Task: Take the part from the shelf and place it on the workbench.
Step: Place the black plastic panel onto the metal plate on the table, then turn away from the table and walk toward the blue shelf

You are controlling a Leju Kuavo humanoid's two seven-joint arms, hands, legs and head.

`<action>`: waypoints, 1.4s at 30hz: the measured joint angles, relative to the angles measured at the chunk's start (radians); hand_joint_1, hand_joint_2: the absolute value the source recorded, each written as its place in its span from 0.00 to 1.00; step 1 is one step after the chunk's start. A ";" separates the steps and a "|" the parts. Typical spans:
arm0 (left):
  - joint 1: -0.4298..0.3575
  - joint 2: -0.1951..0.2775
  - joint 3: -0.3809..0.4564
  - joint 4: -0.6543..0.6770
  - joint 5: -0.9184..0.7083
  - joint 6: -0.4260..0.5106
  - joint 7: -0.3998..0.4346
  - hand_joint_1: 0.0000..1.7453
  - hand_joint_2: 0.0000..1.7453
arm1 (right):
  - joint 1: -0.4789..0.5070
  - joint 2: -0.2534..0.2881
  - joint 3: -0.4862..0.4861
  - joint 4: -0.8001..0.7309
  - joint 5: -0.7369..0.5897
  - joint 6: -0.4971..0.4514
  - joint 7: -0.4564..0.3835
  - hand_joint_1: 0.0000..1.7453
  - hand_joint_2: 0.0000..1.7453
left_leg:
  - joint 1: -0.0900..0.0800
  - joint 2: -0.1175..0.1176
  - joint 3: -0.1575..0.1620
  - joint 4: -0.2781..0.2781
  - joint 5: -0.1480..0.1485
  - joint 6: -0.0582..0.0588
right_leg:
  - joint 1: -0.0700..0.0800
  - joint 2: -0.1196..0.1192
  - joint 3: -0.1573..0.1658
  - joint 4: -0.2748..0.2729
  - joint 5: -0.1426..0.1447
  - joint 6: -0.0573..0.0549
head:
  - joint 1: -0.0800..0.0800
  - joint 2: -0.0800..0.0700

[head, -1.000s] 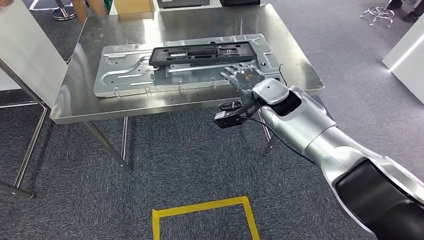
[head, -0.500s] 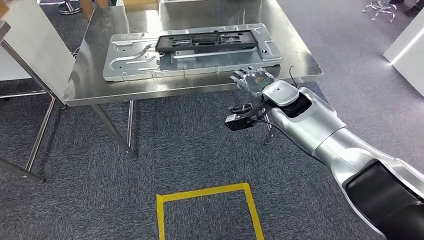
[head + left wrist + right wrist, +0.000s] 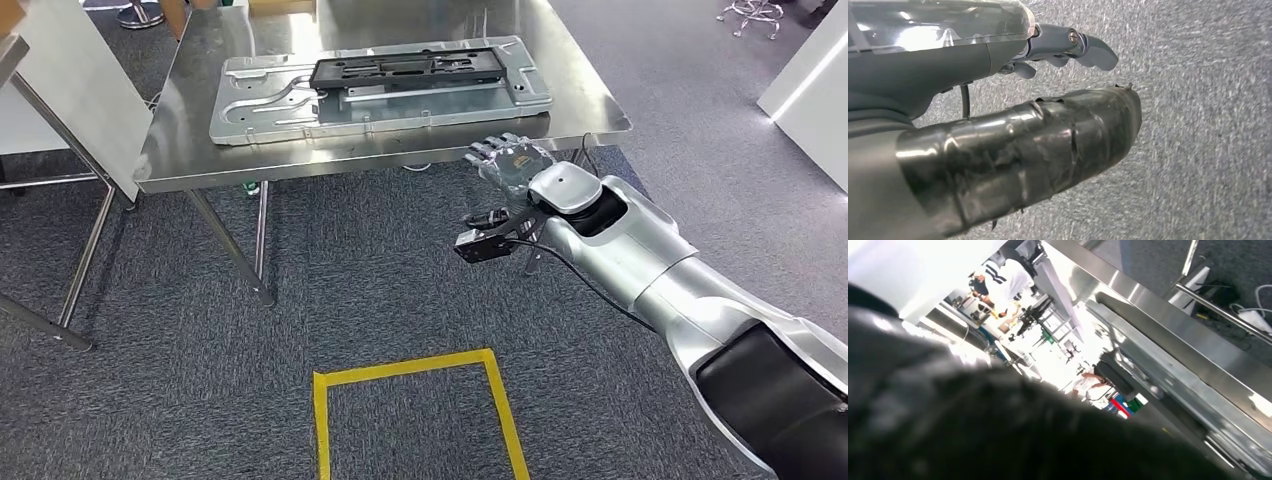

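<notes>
- The right hand [image 3: 510,160] has its fingers spread and straight, holding nothing, just off the near edge of the shiny steel workbench [image 3: 180,150]
- The left hand [image 3: 998,125] hangs over grey carpet, its fingers loosely curled around nothing
- The part, a long black plastic frame [image 3: 410,70], lies flat on a stamped silver metal panel [image 3: 260,105] on the workbench, well apart from both hands
- Judged from this, the placing looks done; nothing seems left beyond clearing the arm away

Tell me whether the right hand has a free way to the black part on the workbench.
Probably yes: the right hand is open, just off the workbench edge, and nothing stands between it and the black part lying on the metal panel.
</notes>
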 joint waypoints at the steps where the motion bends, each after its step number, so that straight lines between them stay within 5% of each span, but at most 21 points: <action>1: 0.001 -0.001 0.000 0.000 0.000 0.000 0.000 0.00 0.00 | 0.000 0.000 0.001 0.000 -0.001 0.000 0.000 0.00 0.00 | 0.001 -0.001 -0.007 0.007 -0.011 -0.005 | -0.001 -0.002 -0.006 -0.006 0.010 -0.009 | 0.000 0.000; 4: 0.002 -0.002 0.000 0.000 0.000 0.000 0.000 0.00 0.00 | 0.000 -0.001 0.004 -0.002 -0.003 -0.001 0.005 0.00 0.00 | 0.002 -0.004 -0.044 0.127 -0.139 -0.012 | -0.001 -0.006 -0.040 -0.017 0.047 -0.033 | -0.001 0.000; 6: 0.001 -0.001 0.001 0.000 0.000 0.001 0.000 0.00 0.00 | 0.001 -0.001 0.005 -0.002 -0.004 -0.002 0.008 0.00 0.00 | 0.002 -0.004 -0.063 0.247 -0.204 -0.015 | 0.003 -0.005 -0.072 -0.015 0.073 -0.037 | -0.001 0.000; 8: 0.001 -0.001 0.001 0.000 0.000 0.001 0.000 0.00 0.00 | 0.004 -0.001 0.006 -0.002 -0.005 -0.002 0.007 0.00 0.00 | 0.002 -0.004 -0.040 0.280 -0.177 -0.016 | 0.005 -0.003 -0.106 -0.011 0.097 -0.035 | -0.001 0.000; 10: -0.001 0.000 0.001 0.000 0.000 0.001 -0.001 0.00 0.00 | 0.005 -0.001 0.007 -0.002 -0.006 -0.002 0.008 0.00 0.00 | 0.000 -0.005 0.046 0.187 -0.128 -0.010 | 0.005 -0.002 -0.138 -0.006 0.122 -0.029 | -0.001 0.000; 12: -0.004 0.002 0.001 0.000 0.000 0.001 -0.002 0.00 0.00 | 0.005 -0.004 0.007 -0.003 -0.007 -0.003 0.009 0.00 0.00 | -0.006 -0.007 0.147 0.043 -0.143 0.000 | 0.006 -0.002 -0.156 -0.004 0.146 -0.018 | -0.001 0.000; 14: -0.005 0.003 0.001 0.000 0.000 0.001 -0.002 0.00 0.00 | 0.005 -0.007 0.007 -0.004 -0.008 -0.004 0.009 0.00 0.00 | -0.014 -0.008 0.182 -0.026 -0.162 0.011 | 0.006 -0.004 -0.158 -0.012 0.170 -0.007 | -0.002 0.000; 16: -0.005 0.003 0.001 0.000 0.000 0.001 -0.003 0.00 0.00 | 0.005 -0.013 0.008 -0.004 -0.008 -0.004 0.009 0.00 0.00 | -0.011 -0.004 0.165 -0.033 -0.138 0.026 | 0.004 -0.002 -0.162 -0.020 0.179 0.005 | -0.002 0.000; 17: -0.006 0.003 0.001 0.000 0.000 0.001 -0.003 0.00 0.00 | 0.005 -0.017 0.010 -0.004 -0.008 -0.005 0.009 0.00 0.00 | -0.009 -0.001 0.153 -0.036 -0.122 0.036 | 0.003 0.001 -0.171 -0.005 0.152 0.010 | -0.002 0.000; 20: -0.008 0.003 0.001 0.000 0.000 0.001 -0.003 0.00 0.00 | 0.005 -0.027 0.013 -0.004 -0.008 -0.005 0.009 0.00 0.00 | -0.009 0.007 0.099 -0.037 -0.070 0.053 | -0.003 0.004 -0.208 0.157 -0.018 0.021 | 0.000 0.000; 21: -0.008 0.003 0.001 0.000 0.000 0.001 -0.003 0.00 0.00 | 0.007 -0.029 0.014 -0.004 -0.008 -0.005 0.009 0.00 0.00 | -0.010 0.007 0.078 -0.036 -0.054 0.052 | -0.005 0.003 -0.215 0.225 -0.048 0.025 | 0.000 0.000; 23: -0.008 0.003 0.001 0.000 0.000 0.001 -0.003 0.00 0.00 | 0.009 -0.033 0.017 -0.003 -0.008 -0.005 0.009 0.00 0.00 | -0.011 0.008 0.034 -0.033 -0.023 0.048 | -0.011 0.003 -0.198 0.301 -0.029 0.029 | 0.001 0.000; 25: -0.008 0.003 0.001 0.000 0.000 0.002 -0.002 0.00 0.00 | 0.010 -0.034 0.019 -0.003 -0.008 -0.005 0.009 0.00 0.00 | -0.012 0.008 -0.005 -0.026 0.005 0.042 | -0.015 0.003 -0.114 0.246 0.017 0.028 | 0.001 0.000; 27: -0.008 0.003 0.002 0.000 0.000 0.004 0.001 0.00 0.00 | 0.007 -0.034 0.020 -0.007 -0.009 -0.007 0.009 0.00 0.00 | -0.013 0.007 -0.031 -0.016 0.025 0.032 | -0.011 0.002 0.020 0.085 -0.018 0.020 | 0.000 0.000; 29: -0.008 0.002 0.002 0.000 0.000 0.006 0.004 0.00 0.00 | 0.005 -0.034 0.020 -0.010 -0.009 -0.009 0.010 0.00 0.00 | -0.009 0.006 -0.040 -0.016 0.046 0.021 | -0.001 0.001 0.093 -0.025 -0.063 0.011 | 0.000 0.000; 32: -0.002 0.000 0.002 0.000 0.000 0.007 0.006 0.00 0.00 | 0.007 -0.033 0.021 -0.011 -0.009 -0.010 0.009 0.00 0.00 | -0.001 0.002 -0.060 -0.007 0.039 0.005 | 0.002 -0.004 0.070 -0.045 -0.035 -0.015 | 0.000 0.000; 35: 0.001 -0.002 0.002 0.000 0.000 0.007 0.006 0.00 0.00 | 0.007 -0.033 0.022 -0.012 -0.009 -0.010 0.010 0.00 0.00 | 0.002 -0.001 -0.106 0.137 -0.113 -0.001 | 0.002 -0.008 0.021 -0.046 0.011 -0.035 | 0.000 0.000; 37: 0.001 -0.001 0.002 0.000 0.000 0.007 0.006 0.00 0.00 | 0.009 -0.033 0.022 -0.012 -0.009 -0.010 0.010 0.00 0.00 | 0.002 -0.001 -0.121 0.263 -0.154 -0.006 | 0.002 -0.007 -0.019 -0.042 0.041 -0.034 | 0.000 0.000; 39: 0.000 -0.001 0.002 0.000 0.000 0.007 0.006 0.00 0.00 | 0.012 -0.033 0.022 -0.012 -0.009 -0.010 0.009 0.00 0.00 | 0.002 -0.001 -0.086 0.289 -0.106 -0.008 | 0.001 -0.006 -0.060 -0.034 0.067 -0.028 | 0.000 0.000; 40: 0.000 -0.001 0.002 0.000 0.000 0.007 0.006 0.00 0.00 | 0.014 -0.034 0.023 -0.012 -0.009 -0.010 0.010 0.00 0.00 | 0.002 -0.001 -0.042 0.249 -0.082 -0.008 | -0.001 -0.005 -0.079 -0.029 0.079 -0.024 | 0.000 0.000; 42: -0.002 0.000 0.002 0.000 0.000 0.008 0.006 0.00 0.00 | 0.014 -0.036 0.023 -0.012 -0.011 -0.012 0.014 0.00 0.00 | -0.001 -0.005 0.080 0.102 -0.096 -0.004 | 0.000 -0.005 -0.108 -0.015 0.096 -0.013 | 0.000 0.000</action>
